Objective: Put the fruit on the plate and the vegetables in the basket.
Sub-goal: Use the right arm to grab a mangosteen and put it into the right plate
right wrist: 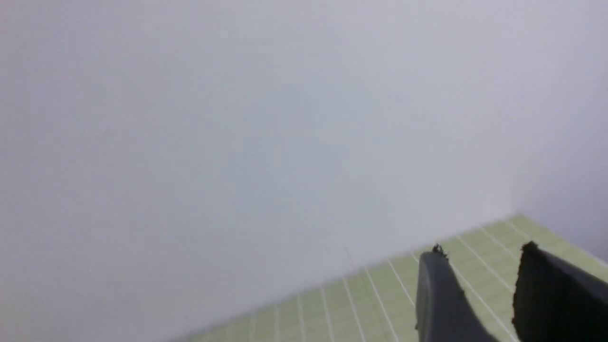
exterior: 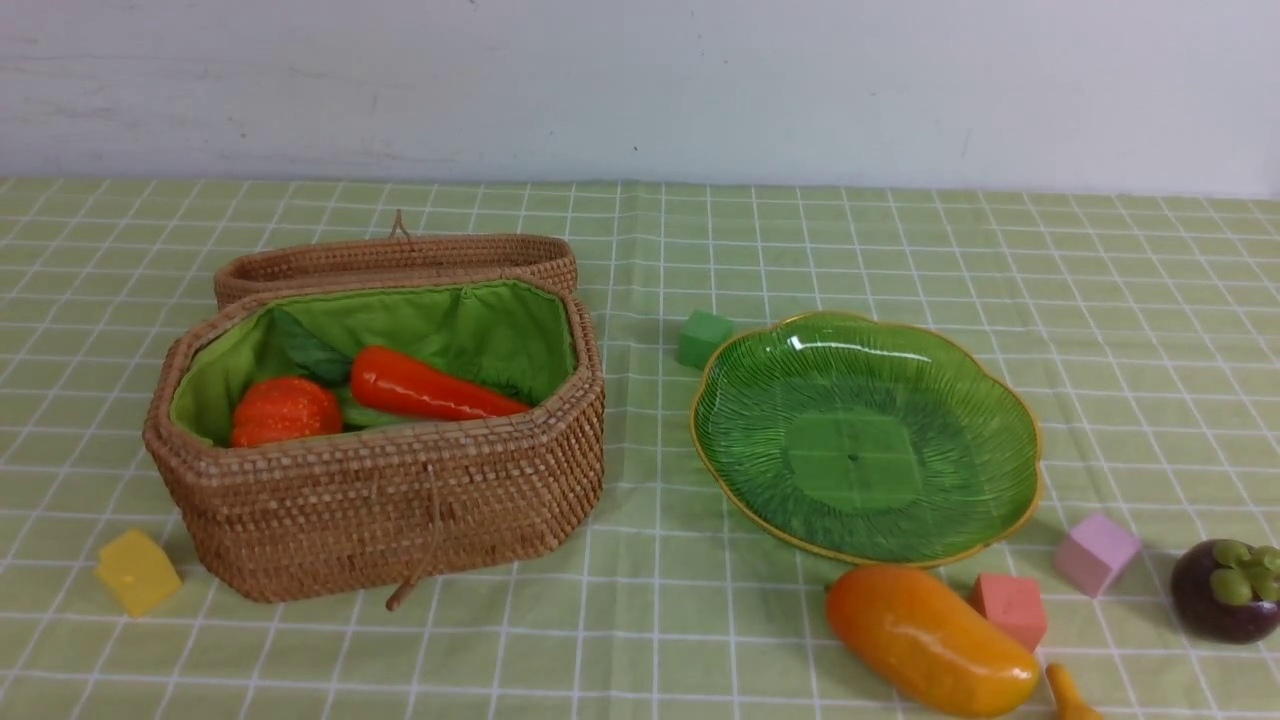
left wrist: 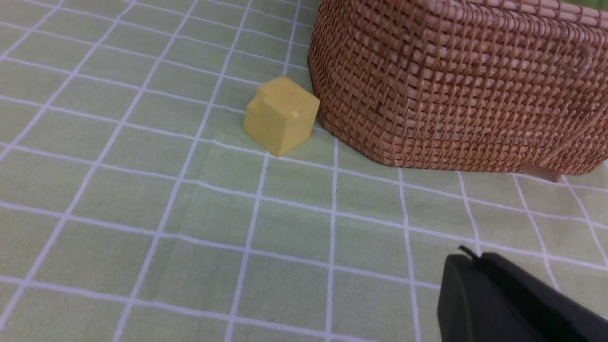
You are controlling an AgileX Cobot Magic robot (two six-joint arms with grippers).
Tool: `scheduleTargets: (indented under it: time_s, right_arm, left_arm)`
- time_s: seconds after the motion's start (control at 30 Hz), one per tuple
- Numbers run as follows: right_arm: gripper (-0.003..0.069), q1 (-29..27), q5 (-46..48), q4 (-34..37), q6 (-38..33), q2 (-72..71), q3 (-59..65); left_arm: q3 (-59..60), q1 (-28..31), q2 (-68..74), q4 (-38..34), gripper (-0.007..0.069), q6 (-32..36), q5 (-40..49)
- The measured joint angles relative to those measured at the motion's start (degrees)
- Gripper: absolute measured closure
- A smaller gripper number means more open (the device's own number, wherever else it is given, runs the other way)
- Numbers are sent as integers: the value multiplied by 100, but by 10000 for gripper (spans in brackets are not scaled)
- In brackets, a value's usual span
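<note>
The wicker basket (exterior: pixel 400 490) stands open at the left with a carrot (exterior: pixel 430 392) and an orange inside on its green lining. The green glass plate (exterior: pixel 865 440) at the right holds nothing. In front of it lie a mango (exterior: pixel 925 640), a yellow stem tip of the banana (exterior: pixel 1068 695) at the frame's edge, and a mangosteen (exterior: pixel 1225 590). Neither arm shows in the front view. My left gripper (left wrist: pixel 470 259) is shut and empty, low over the cloth near the basket (left wrist: pixel 456 85). My right gripper (right wrist: pixel 482 256) is open, empty, facing the wall.
Small cubes lie about: yellow (exterior: pixel 137 572) left of the basket, also yellow cube (left wrist: pixel 280 115) in the left wrist view, green (exterior: pixel 703 338) behind the plate, pink (exterior: pixel 1010 606) and lilac (exterior: pixel 1095 553) in front of it. The basket's lid (exterior: pixel 395 258) lies back behind it.
</note>
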Motion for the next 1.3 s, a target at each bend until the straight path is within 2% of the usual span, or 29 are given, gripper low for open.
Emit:
scheduleTargets:
  time_s: [0.17,0.37,0.47,0.6,0.77,0.87,1.0,1.3]
  right_arm:
    - [419,46,1067,-388,-347,1217,-292]
    - [419,261,1781,154,-410,2228,-250]
    - [392,327,2115,414,-410,2784,-250]
    - [286,327,2236,448,-404,3527,-250]
    - [45,327,1968,404,-235,4607,-250]
    - [-10,333,1696,254,-21,5062,-250]
    - [10,280,1152,-19,382,5829,-337]
    - [62,221,843,-167,451,6668,-687]
  left_arm:
    - [0,0,0,0,624,0,0]
    - [0,0,0,0,624,0,0]
    - [0,0,0,0,624,0,0]
    - [0,0,0,0,624,0,0]
    - [0,0,0,5,624,0,0]
    - [0,0,0,5,624,0,0]
    - [0,0,0,5,624,0,0]
    - [0,0,0,5,624,0,0]
